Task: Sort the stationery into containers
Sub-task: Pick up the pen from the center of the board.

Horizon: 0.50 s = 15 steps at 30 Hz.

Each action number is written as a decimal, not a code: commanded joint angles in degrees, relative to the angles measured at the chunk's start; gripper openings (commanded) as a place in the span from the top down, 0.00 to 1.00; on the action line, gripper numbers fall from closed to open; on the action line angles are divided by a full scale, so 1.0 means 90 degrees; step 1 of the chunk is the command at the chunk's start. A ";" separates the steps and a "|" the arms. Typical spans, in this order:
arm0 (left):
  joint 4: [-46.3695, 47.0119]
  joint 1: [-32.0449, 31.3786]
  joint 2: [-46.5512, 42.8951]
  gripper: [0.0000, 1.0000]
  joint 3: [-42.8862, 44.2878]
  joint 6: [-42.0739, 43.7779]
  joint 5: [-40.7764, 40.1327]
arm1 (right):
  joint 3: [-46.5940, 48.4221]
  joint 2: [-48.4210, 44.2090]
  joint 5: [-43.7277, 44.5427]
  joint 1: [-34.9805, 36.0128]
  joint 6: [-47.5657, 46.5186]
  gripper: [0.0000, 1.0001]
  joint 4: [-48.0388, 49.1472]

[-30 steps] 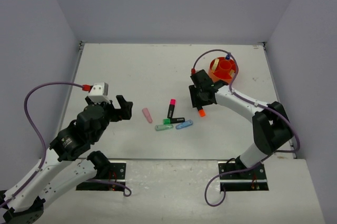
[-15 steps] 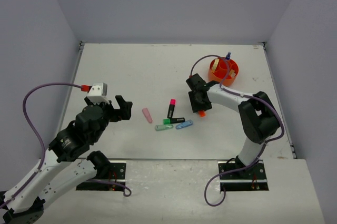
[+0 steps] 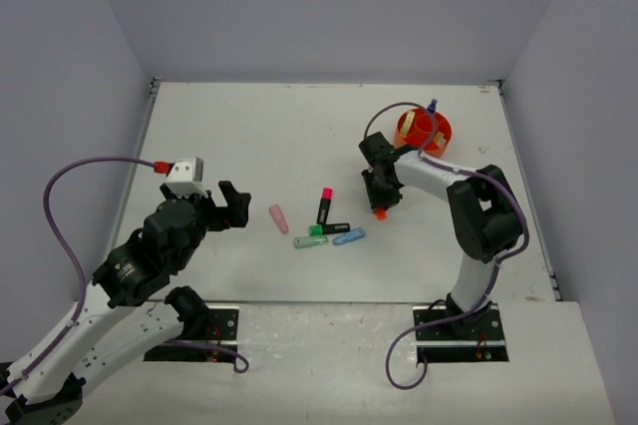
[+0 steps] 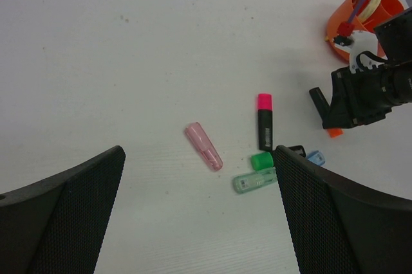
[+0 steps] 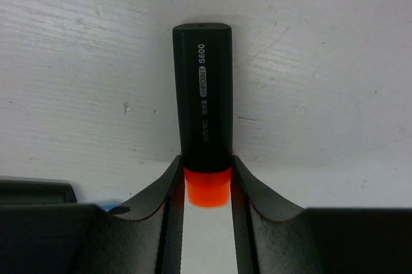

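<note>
Contents of the white worktop (image 3: 279, 136), listed left to right.

1. My left end effector (image 3: 234, 204): jaws spread fully wide, nothing between them. It hangs above the left part of the worktop, well apart from every item.
2. Pink piece (image 3: 278, 217) (image 4: 204, 146): small, translucent and tapered. It lies alone on the worktop, just left of the central cluster.
3. Green clip (image 3: 307, 241) (image 4: 253, 181): pale, lying flat at the near edge of the cluster.
4. Green highlighter (image 3: 327, 229) (image 4: 261, 161): black barrel with the green cap to the left. It lies just behind the green clip.
5. Pink highlighter (image 3: 324, 206) (image 4: 264, 129): black barrel with the pink cap pointing to the far side. Its near end is close to the green highlighter.
6. Blue clip (image 3: 349, 235) (image 4: 315, 157): pale, just right of the green highlighter's barrel.
7. Orange highlighter (image 3: 381, 212) (image 5: 205, 126): black barrel with an orange cap, right of the cluster and near the tub. I cannot tell whether it is clear of the worktop.
8. My right end effector (image 3: 382, 198) (image 5: 206, 166): jaws narrowed onto the orange highlighter, one finger pressed against each side at the cap end. The barrel juts out beyond my fingertips.
9. Tub (image 3: 446, 132) (image 4: 335, 29): round, orange, with inner dividers. It stands at the far right of the worktop, behind my right arm.
</note>
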 commanded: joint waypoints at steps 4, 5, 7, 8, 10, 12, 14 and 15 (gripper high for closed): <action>0.0970 0.0000 0.0357 0.00 -0.0148 -0.0354 0.0932 | -0.0472 -0.1540 0.0250 0.0245 0.0105 1.00 0.0341; 0.1468 0.0000 0.0426 0.00 -0.0241 -0.0380 0.1227 | -0.0605 -0.1836 0.0231 0.0314 0.0110 1.00 0.0405; 0.2079 -0.0006 0.0923 0.00 -0.0273 -0.0591 0.1924 | -0.0790 -0.2540 0.0299 0.0625 0.0185 1.00 0.0591; 0.2515 -0.0010 0.1256 0.00 -0.0214 -0.0665 0.2152 | -0.0926 -0.2889 0.0321 0.0739 0.0213 1.00 0.0655; 0.3211 -0.0003 0.2162 0.00 0.0224 -0.0847 0.2774 | -0.1259 -0.3729 0.0281 0.1072 0.0191 1.00 0.0912; 0.3673 -0.0030 0.2861 0.00 0.0645 -0.0991 0.3311 | -0.1530 -0.4332 0.0214 0.1350 0.0160 1.00 0.1184; 0.4132 -0.0062 0.3292 0.00 0.0835 -0.1229 0.3819 | -0.1688 -0.4747 0.0141 0.1580 0.0242 1.00 0.1360; 0.4575 -0.0072 0.3516 0.00 0.0880 -0.1383 0.4003 | -0.1780 -0.5013 0.0120 0.1640 0.0324 1.00 0.1409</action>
